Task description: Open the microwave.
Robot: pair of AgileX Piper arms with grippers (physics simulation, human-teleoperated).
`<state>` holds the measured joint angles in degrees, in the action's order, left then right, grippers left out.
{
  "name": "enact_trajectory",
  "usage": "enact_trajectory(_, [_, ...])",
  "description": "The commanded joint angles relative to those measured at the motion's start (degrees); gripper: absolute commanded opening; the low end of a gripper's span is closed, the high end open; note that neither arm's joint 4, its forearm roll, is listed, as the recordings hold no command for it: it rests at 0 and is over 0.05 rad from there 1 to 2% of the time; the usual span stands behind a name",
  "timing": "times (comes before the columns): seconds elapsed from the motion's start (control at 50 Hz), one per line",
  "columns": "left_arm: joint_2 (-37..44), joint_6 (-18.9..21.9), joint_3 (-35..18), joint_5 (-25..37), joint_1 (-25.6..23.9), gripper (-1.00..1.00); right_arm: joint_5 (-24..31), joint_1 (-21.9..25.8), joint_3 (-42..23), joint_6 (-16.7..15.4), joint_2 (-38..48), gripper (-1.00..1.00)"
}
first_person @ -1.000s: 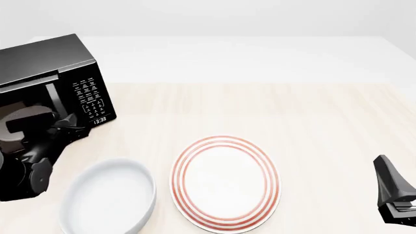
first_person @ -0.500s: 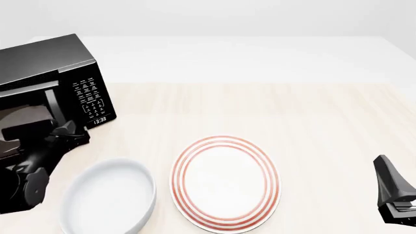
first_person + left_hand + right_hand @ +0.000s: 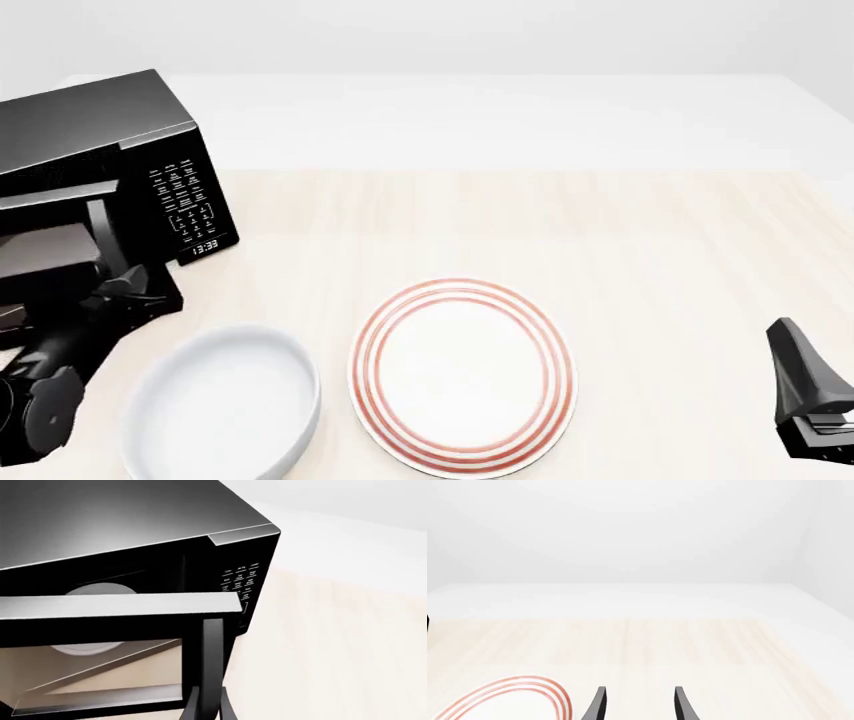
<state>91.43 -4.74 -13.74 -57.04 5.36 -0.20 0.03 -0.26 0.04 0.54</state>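
While the door of the microwave (image 3: pixel 114 165) stands partly swung out at the upper left of the front frame, the step in hand reads as drawing it wider. The left tool (image 3: pixel 131 285) sits at the lower end of the vertical bar handle (image 3: pixel 211 670), which in the left wrist view runs down between the tool's fingertips at the bottom edge; it appears closed on the bar, though the contact itself is mostly out of frame. To do this well, I judge the pull should follow the door's arc about its hinge rather than a straight line, keeping the grip square on the bar so it does not slip off the end. Through the gap the white turntable (image 3: pixel 100 591) shows inside the cavity; nothing is visible on it. On the tabletop (image 3: pixel 641 250), the white bowl (image 3: pixel 220 405) at lower left and the red-ringed plate (image 3: pixel 463 375) at lower centre both look empty. The right tool (image 3: pixel 637 705) rests at the lower right, fingers parted, holding nothing.
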Motion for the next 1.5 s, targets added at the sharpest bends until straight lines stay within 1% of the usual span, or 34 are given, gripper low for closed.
enact_trajectory(0.02, [-5.4, -0.9, -0.4, -7.7, -3.3, -1.0, 0.0, 0.0, 0.0, 0.0, 0.0, 1.0])
enact_trajectory(0.26, [-7.9, -0.6, 1.7, -7.7, -3.4, -1.0, 0.0, 0.0, 0.0, 0.0, 0.0, 1.0])
enact_trajectory(0.42, [-10.5, -0.4, 2.6, -6.5, -3.2, -1.0, 0.0, 0.0, 0.0, 0.0, 0.0, 1.0])
enact_trajectory(0.84, [-14.0, -0.2, 6.2, -7.8, -3.6, -1.0, 0.0, 0.0, 0.0, 0.0, 0.0, 1.0])
enact_trajectory(0.98, [-18.3, 0.0, 8.1, -5.9, -3.4, -1.0, 0.0, 0.0, 0.0, 0.0, 0.0, 1.0])
enact_trajectory(1.12, [-19.4, 0.0, 9.6, -6.1, -3.0, -1.0, 0.0, 0.0, 0.0, 0.0, 0.0, 1.0])
enact_trajectory(1.24, [-21.4, 0.1, 10.3, -5.1, -3.1, -1.0, 0.0, 0.0, 0.0, 0.0, 0.0, 1.0])
enact_trajectory(1.3, [-21.1, 0.1, 10.8, -5.8, -3.0, -1.0, 0.0, 0.0, 0.0, 0.0, 0.0, 1.0])
enact_trajectory(1.34, [-19.2, 0.0, 11.0, -7.5, -3.3, -1.0, 0.0, 0.0, 0.0, 0.0, 0.0, 1.0])
enact_trajectory(1.5, [-18.6, -0.2, 10.8, -7.9, -3.2, -1.0, 0.0, 0.0, 0.0, 0.0, 0.0, 1.0])
